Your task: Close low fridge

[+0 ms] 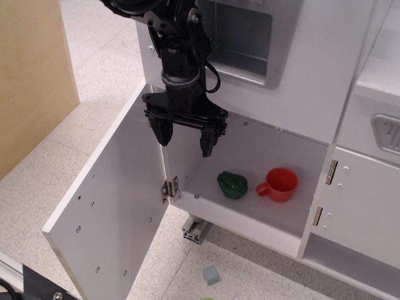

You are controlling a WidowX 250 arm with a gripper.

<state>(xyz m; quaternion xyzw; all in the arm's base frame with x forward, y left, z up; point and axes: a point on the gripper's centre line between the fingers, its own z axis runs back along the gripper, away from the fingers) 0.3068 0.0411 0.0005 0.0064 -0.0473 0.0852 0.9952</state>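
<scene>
Fridge: the low fridge (250,175) sits low, wide open.
Door: the door (112,206) swings out left, just under the gripper (185,136).
Jaws: apart, holding nothing.

floor (125,56): speckled tile | grey block (211,274) | aluminium rail (195,229)

Black robot arm (172,37), glossy segmented housings stacked above grey cylindrical wrist collar. Black cable looped along right side of wrist. Wide black crossbar below collar, small screws on face. Black gripper (186,140) beneath, two short tapering fingers (164,131), matte finish.
</scene>
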